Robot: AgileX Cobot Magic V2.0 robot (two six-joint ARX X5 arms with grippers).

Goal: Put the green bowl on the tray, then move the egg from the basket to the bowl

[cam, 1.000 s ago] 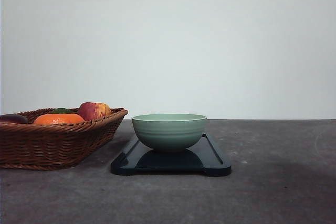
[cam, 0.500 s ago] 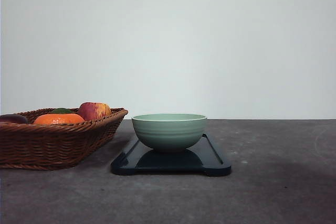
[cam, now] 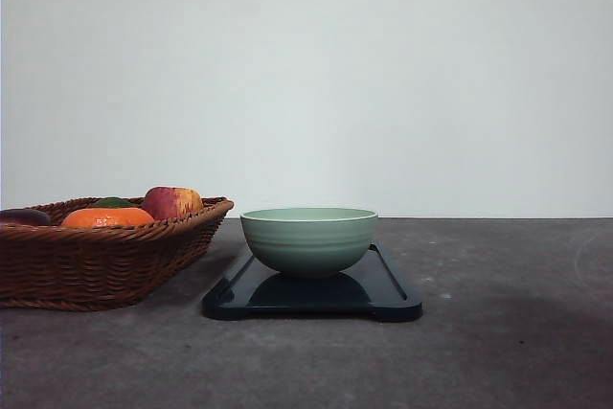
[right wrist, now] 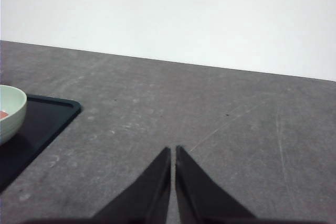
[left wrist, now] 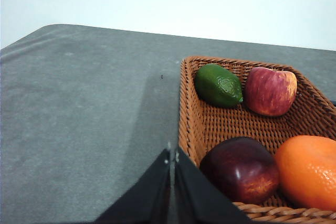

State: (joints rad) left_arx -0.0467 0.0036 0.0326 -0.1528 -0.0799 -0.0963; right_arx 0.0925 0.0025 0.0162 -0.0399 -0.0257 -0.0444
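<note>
Centrally, green bowl (cam: 308, 239) on tray (cam: 388, 291), basket (cam: 96, 261) just beside

Left gripper (left wrist: 172, 157) fingers pressed together; right gripper (right wrist: 172, 151) likewise closed, empty.

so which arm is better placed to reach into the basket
Left. The left end effector sits at the wicker basket's rim, fruit just ahead; the right end effector is over table beside the tray.

Woven wicker, glossy tray, matt tabletop.
We see a rough brown wicker basket (cam: 105, 254), a smooth ribbed green bowl (cam: 308, 239), a glossy dark tray (cam: 383, 289), and a matt grey table (cam: 498, 332).
</note>
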